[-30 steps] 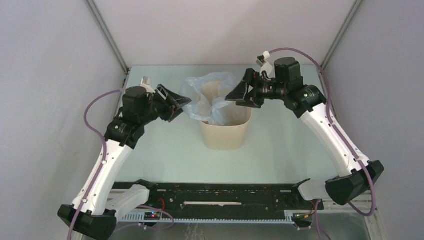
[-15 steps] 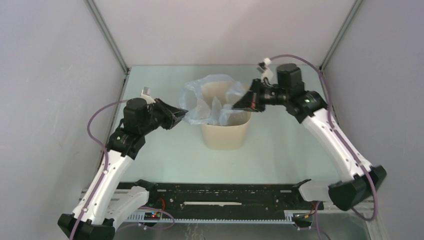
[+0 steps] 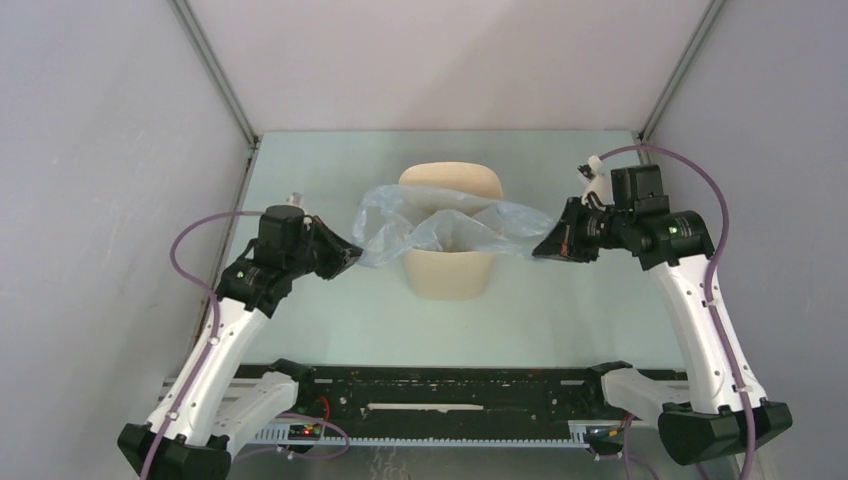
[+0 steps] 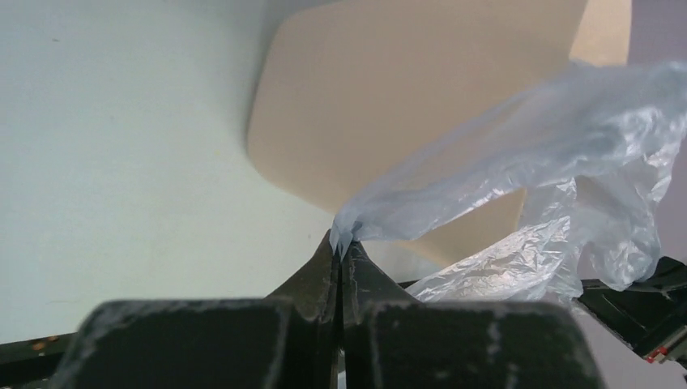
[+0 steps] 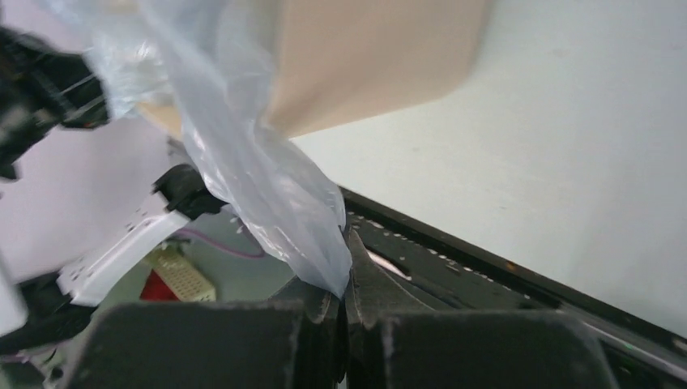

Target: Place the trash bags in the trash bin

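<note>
The trash bag (image 3: 440, 225), thin pale-blue translucent plastic, is stretched sideways across the top of the beige trash bin (image 3: 448, 275) in the middle of the table. My left gripper (image 3: 350, 258) is left of the bin, shut on the bag's left edge. In the left wrist view the plastic (image 4: 518, 138) runs out of the pinched tips of the left gripper (image 4: 341, 247) toward the bin (image 4: 389, 97). My right gripper (image 3: 541, 250) is right of the bin, shut on the bag's right edge. The right wrist view shows film (image 5: 267, 186) clamped in the right gripper (image 5: 344, 296), with the bin (image 5: 373, 57) beyond.
A black rail (image 3: 450, 390) with cables runs along the table's near edge between the arm bases. Grey walls and metal frame posts (image 3: 215, 75) enclose the pale green table (image 3: 330, 310) on three sides.
Both grippers have shut on the bag's edges and drawn apart, outward and toward the near side. The bag, bunched in the bin's mouth before, is now pulled taut across it.
</note>
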`<state>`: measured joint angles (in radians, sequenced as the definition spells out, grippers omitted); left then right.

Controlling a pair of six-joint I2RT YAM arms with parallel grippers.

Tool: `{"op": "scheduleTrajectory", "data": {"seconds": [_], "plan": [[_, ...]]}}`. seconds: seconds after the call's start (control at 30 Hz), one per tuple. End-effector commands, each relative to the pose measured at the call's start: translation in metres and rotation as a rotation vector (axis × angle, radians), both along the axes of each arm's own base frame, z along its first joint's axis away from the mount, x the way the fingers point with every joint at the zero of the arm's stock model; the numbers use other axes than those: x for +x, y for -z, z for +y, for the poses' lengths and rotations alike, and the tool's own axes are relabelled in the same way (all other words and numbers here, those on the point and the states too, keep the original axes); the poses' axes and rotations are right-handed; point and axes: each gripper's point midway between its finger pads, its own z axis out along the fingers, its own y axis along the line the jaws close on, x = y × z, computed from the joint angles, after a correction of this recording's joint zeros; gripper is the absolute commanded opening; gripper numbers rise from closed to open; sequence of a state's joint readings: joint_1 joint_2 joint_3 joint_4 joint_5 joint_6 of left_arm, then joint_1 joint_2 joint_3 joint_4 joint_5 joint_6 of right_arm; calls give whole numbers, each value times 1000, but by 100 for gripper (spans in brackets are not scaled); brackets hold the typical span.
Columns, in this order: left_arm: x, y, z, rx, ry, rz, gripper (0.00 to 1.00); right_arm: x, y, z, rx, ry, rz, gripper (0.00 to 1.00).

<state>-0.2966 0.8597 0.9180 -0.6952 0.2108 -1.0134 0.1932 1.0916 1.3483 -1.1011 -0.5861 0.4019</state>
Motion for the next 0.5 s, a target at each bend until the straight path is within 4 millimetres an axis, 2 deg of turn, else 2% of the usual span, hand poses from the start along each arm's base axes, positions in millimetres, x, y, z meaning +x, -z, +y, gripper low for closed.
{"op": "scheduleTrajectory", "data": {"seconds": [0.0,0.07,0.2,0.3,0.37,0.47], "plan": [[2,-12,21,135,-10,-40,0,1,30,-40,-203,82,27,0],[3,-9,26,165,-20,-32,0,9,35,-47,-232,114,36,0],[12,-4,41,250,-53,-45,0,27,40,-44,-237,96,14,0],[23,-7,49,341,-43,-49,0,36,54,-60,-331,136,37,0],[23,-7,55,390,-39,-25,0,37,59,-76,-401,178,61,0],[14,-25,59,389,-40,-67,0,27,44,-71,-352,165,25,0]]}}
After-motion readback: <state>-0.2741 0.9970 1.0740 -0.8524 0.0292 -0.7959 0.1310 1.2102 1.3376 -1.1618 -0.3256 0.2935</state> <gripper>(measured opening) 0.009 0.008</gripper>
